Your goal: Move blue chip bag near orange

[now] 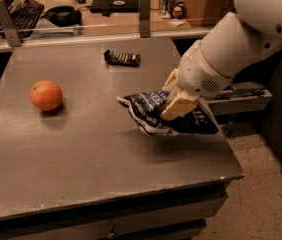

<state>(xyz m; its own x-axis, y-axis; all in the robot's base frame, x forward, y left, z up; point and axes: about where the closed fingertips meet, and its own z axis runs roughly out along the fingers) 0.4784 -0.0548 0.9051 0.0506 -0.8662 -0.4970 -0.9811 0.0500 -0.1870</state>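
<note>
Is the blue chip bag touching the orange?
No, the blue chip bag, held by the claw over the right side of the table, is well apart from the orange at the left.
</note>
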